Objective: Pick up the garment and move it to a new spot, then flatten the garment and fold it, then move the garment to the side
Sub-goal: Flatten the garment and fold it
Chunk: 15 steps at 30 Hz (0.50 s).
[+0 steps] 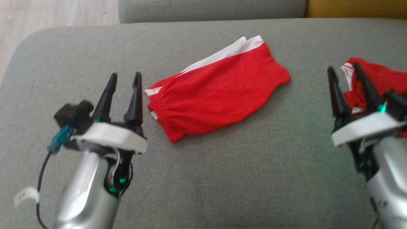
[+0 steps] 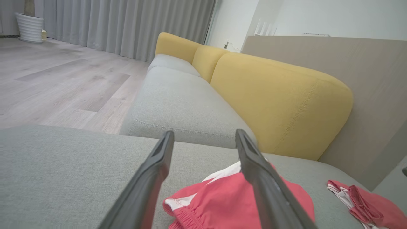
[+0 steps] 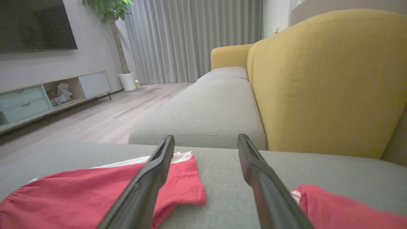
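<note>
- Shorts status?
- Red mesh shorts with white side stripes, folded and lying flat in the middle of the head view on the grey seat cushion. They lie diagonally: elastic waistband at lower left, leg hems at upper right. White stripe along the upper edge.
- Left side?
- Left gripper is at lower left of the head view, fingers spread and holding nothing. Its tips are just beside the waistband end, with a sliver of cushion between them. The left wrist view shows the same gripper with the shorts at bottom centre, partly behind one finger. Can't tell its height above the cushion.
- Right side?
- Right gripper is at the right edge of the head view, also spread and empty. In the right wrist view, bare cushion shows between that gripper's fingers.
- What's the red behind it?
- A second red garment, bunched up with white trim, well apart from the folded shorts. The right fingers overlap it in the head view, but I can't tell if they touch. In the right wrist view it sits at lower right, with the shorts at lower left. The left wrist view has it at the bottom right corner.
- Surroundings?
- Yellow backrest is beyond the cushion, grey curtains at the top, and a white ribbed pot at upper left. Pale wood floor is at upper left of the head view.
</note>
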Motion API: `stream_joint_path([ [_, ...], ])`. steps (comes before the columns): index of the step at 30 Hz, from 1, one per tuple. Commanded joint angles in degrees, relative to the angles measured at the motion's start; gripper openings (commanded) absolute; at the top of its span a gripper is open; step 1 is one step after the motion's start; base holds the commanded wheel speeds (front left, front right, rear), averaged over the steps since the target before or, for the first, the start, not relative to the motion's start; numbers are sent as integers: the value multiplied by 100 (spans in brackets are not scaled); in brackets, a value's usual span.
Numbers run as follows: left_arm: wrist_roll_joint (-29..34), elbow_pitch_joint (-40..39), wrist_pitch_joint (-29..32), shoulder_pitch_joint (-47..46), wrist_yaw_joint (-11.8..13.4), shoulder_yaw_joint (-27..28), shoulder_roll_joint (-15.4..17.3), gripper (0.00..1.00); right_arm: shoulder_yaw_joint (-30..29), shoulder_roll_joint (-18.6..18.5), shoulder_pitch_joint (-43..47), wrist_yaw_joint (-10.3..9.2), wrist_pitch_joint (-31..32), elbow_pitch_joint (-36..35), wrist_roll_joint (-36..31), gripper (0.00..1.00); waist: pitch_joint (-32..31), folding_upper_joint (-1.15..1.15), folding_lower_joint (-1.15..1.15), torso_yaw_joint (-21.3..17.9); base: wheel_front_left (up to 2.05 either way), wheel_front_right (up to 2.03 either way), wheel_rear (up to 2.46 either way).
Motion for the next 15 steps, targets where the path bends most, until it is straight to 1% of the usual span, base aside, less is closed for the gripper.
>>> stream_joint_path([
  [1,86,-260,-70,-70,-12,301,58,100,-63,73,90,37,-62,-263,-89,100,-86,0,1,-95,0,0,0],
  [4,299,-506,-70,376,-122,590,-106,100,-453,455,643,37,-62,-668,-401,100,-170,0,1,-201,0,0,0],
  [7,702,-707,-70,766,-178,788,-212,100,-696,711,1104,37,-62,-1015,-759,100,-198,0,1,-287,0,0,0],
  [9,829,-799,-70,967,-195,919,-307,100,-847,868,1359,37,-62,-1163,-912,100,-196,0,1,-315,0,0,0],
  [15,958,-938,-70,1214,-324,1125,-433,100,-1000,1088,1717,37,-24,-1425,-1227,100,-152,0,1,-347,0,0,0],
])
